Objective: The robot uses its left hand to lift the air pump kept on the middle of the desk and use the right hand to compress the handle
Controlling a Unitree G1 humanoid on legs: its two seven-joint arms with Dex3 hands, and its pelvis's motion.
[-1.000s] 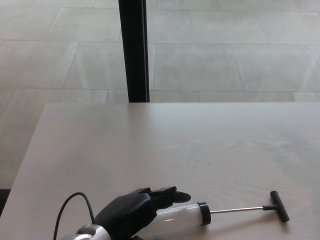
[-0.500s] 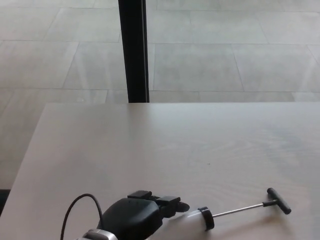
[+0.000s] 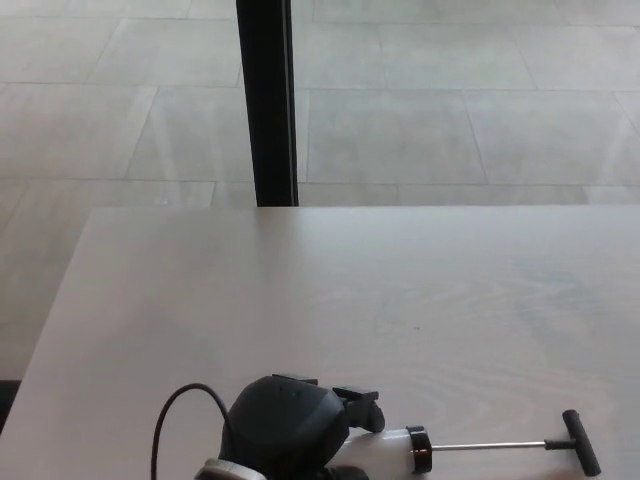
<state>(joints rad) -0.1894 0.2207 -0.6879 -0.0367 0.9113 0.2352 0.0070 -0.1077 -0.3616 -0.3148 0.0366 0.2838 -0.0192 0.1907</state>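
Note:
My left hand is at the bottom edge of the head view, its black fingers wrapped over the clear barrel of the air pump. The pump lies roughly level, pointing right. Its black collar sits at the barrel's end, and a thin metal rod runs out to the black T-handle at the lower right. Most of the barrel is hidden under the hand. My right hand does not show.
The pale wooden desk fills the lower half. A black vertical post stands behind its far edge, over a grey tiled floor. A black cable loops from my left wrist.
My left hand has turned over the barrel and shifted right. The pump has moved right with it, and its handle end has swung lower in the picture.

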